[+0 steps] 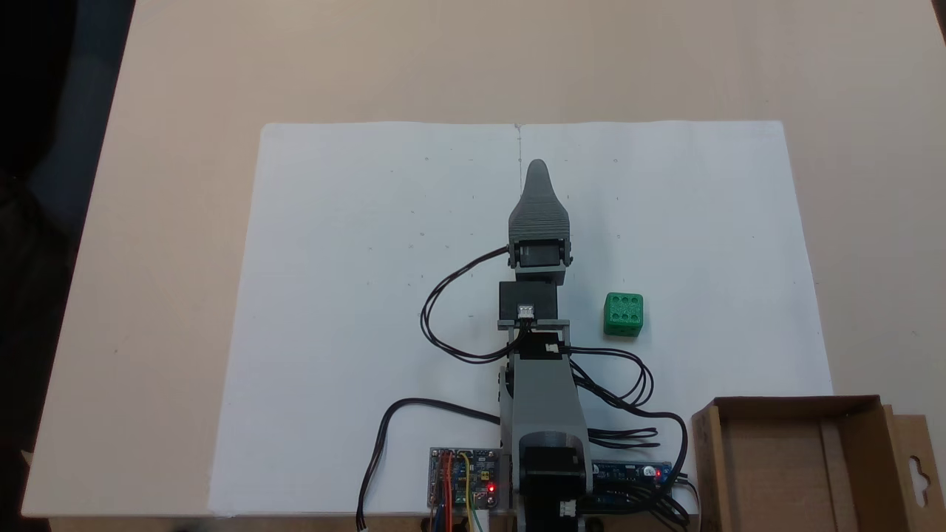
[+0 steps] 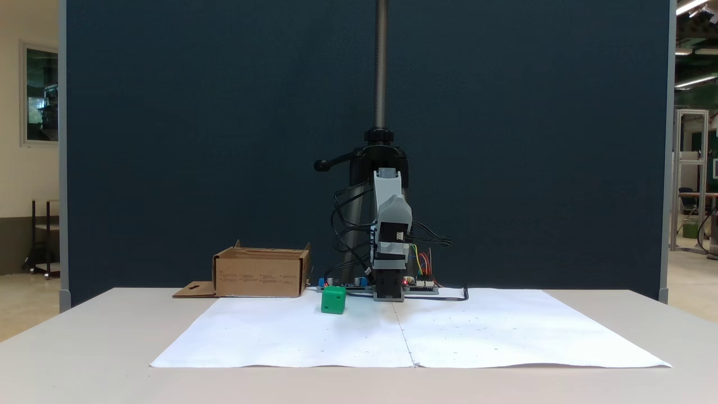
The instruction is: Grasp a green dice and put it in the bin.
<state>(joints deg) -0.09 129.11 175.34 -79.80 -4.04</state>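
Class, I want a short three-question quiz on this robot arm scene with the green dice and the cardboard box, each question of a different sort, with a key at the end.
1. True or false: the small bright green plastic dice lies inside the shallow brown cardboard bin.
2. Multiple choice: what does the dice rest on? A) white paper sheet B) bare table C) the bin's floor
3. Fill in: the dice's top face in the fixed view from above shows ___ pips.

Key:
1. False: it lies on the paper, apart from the bin.
2. A
3. Six

The grey gripper points away from the base and holds nothing; its jaws cannot be told apart.
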